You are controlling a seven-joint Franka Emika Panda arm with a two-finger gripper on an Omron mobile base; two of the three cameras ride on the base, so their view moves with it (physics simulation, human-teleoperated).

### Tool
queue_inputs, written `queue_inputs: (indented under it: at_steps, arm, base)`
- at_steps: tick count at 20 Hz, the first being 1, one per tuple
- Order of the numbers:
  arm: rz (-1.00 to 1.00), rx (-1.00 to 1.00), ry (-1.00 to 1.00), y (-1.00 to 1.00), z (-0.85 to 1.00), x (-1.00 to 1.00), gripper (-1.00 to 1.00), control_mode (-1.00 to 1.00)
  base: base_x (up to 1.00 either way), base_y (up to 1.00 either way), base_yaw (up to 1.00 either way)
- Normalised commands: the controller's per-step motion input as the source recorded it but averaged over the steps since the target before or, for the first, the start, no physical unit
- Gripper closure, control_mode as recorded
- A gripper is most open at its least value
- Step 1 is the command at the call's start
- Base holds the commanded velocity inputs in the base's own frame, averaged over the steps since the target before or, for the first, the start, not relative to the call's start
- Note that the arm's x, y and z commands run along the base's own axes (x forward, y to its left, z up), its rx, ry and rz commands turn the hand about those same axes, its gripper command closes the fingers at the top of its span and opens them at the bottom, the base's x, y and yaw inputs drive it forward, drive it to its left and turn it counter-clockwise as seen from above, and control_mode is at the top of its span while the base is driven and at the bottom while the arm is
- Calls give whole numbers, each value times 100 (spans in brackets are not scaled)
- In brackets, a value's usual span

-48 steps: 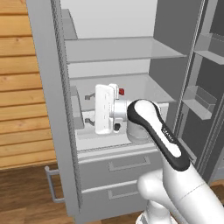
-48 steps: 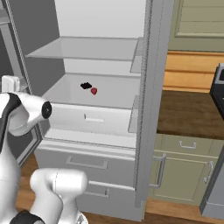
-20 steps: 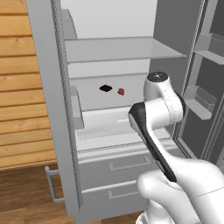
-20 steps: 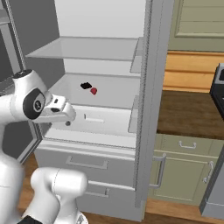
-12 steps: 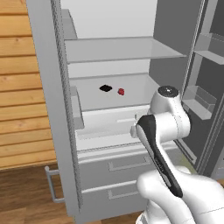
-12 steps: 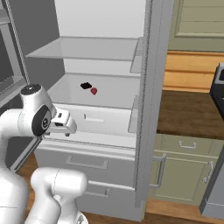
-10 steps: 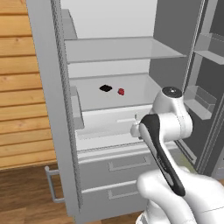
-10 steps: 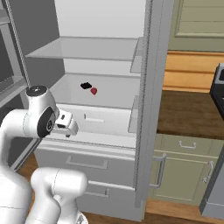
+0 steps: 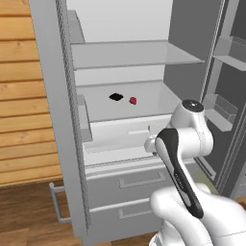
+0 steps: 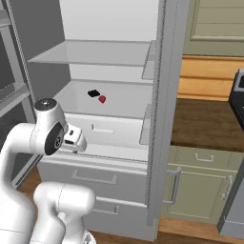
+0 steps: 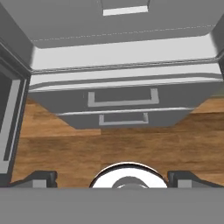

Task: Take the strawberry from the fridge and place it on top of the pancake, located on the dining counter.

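The fridge (image 9: 50,125) (image 10: 163,100) stands open. A tiny red strawberry (image 9: 133,100) (image 10: 102,99) lies on its middle shelf beside a small black thing (image 9: 116,96) (image 10: 93,93). My gripper (image 10: 76,143) (image 9: 151,144) hangs in front of the white bin below that shelf, outside the fridge and lower than the berry, tilted downward. In the hand view the gripper (image 11: 113,177) is open, its fingertips (image 11: 43,177) wide apart with nothing between them, looking down at the fridge's lower drawers (image 11: 120,98) and the wood floor. The pancake and the dining counter are out of view.
The fridge's door (image 9: 226,101) stands swung open on the right of the left base view, with door bins. An upper clear shelf (image 9: 129,53) sits above the berry. Right of the fridge is a brown worktop (image 10: 207,121) over green cabinets (image 10: 200,186).
The hand has swung in from the left across the fridge front and dropped, now tilting downward. The strawberry has not moved. The jaws stayed open.
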Motion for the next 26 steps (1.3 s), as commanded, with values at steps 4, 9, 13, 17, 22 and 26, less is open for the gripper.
queue_inputs:
  at_steps: [4,9,13,17,22,26]
  arm:
    - [0,0,-1,0,0,1,-100,-100]
    - [0,0,-1,0,0,2,-100,100]
    - [0,0,0,0,0,0,-100,100]
    - [0,0,0,0,0,0,-100,100]
    - [0,0,0,0,0,0,-100,100]
    - [0,0,0,0,0,0,-100,100]
  base:
    - [0,0,0]
    - [28,1,-3]
    - [83,4,-8]
    - [73,9,-9]
    - [52,5,-7]
    - [41,8,-4]
